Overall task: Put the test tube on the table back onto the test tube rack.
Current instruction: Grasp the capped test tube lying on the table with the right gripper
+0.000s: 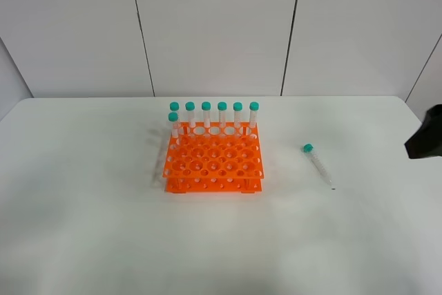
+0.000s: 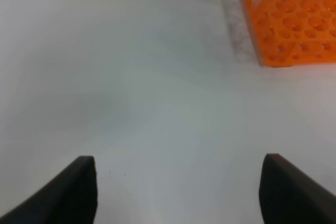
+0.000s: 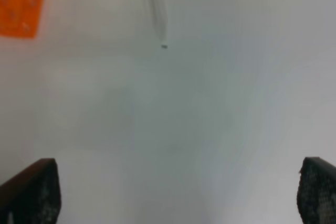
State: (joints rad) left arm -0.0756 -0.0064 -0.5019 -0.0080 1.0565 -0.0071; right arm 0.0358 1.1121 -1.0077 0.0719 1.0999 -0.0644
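**Worktop (image 1: pixel 103 240) bare up front, one tube loose beside the rack**

White matte worktop fills the near ground, with nothing on it at 6 o'clock. At its middle stands the orange test tube rack (image 1: pixel 213 160), square to the high camera. Its rows lie level, so each hole can be reached from above.

Both arms sit clear of the work. The right arm (image 1: pixel 425 136) shows only as a dark shape at the 3 o'clock edge, and the left is outside the high view. The left fingers (image 2: pixel 68 192) are spread wide with nothing between them, facing a rack corner. The right fingers (image 3: pixel 31 192) are likewise wide and empty, aimed toward the loose tube's tip, which suggests this arm is the one to fetch it.

Seven teal-capped standing tubes (image 1: pixel 206 112) sit upright: six along the back row and one in the next row at the 9 o'clock end. The test tube (image 1: pixel 319 167) lies flat at 3 o'clock of the rack, well apart from it, cap toward 11 o'clock and tip toward 5 o'clock. Many holes are free.

The surface is smooth and evenly lit, with soft shadows. Behind it rise pale wall panels (image 1: pixel 214 25) split by dark seams.
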